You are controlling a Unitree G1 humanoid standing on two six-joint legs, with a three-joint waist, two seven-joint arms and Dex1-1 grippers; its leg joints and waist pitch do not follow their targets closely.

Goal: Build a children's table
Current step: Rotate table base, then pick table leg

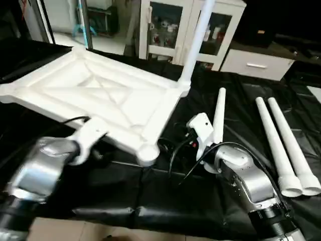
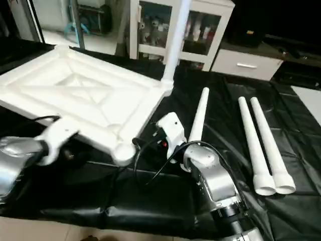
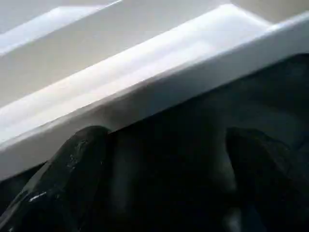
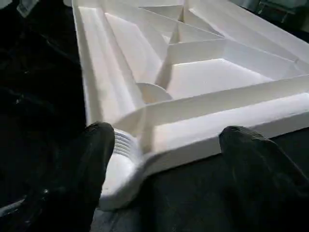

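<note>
The children's table top (image 1: pixel 100 95) lies upside down on the black cloth, ribbed underside up. One white leg (image 1: pixel 195 40) stands upright in its far right corner socket. A loose leg (image 1: pixel 219 115) lies beside my right forearm, and two more legs (image 1: pixel 281 150) lie side by side at the right. My left gripper (image 3: pixel 169 145) is open, just short of the top's near long edge (image 3: pixel 159 92). My right gripper (image 4: pixel 169 140) is open and empty. It faces the near right corner socket (image 4: pixel 123 164), which sits close to one finger (image 4: pixel 91 159).
A white cabinet with glass doors (image 1: pixel 170 25) and a low white drawer unit (image 1: pixel 256 64) stand behind the work. The black cloth (image 1: pixel 150 201) ends near the picture's bottom, where pale floor (image 1: pixel 75 231) shows. Cables loop around my right wrist (image 1: pixel 175 155).
</note>
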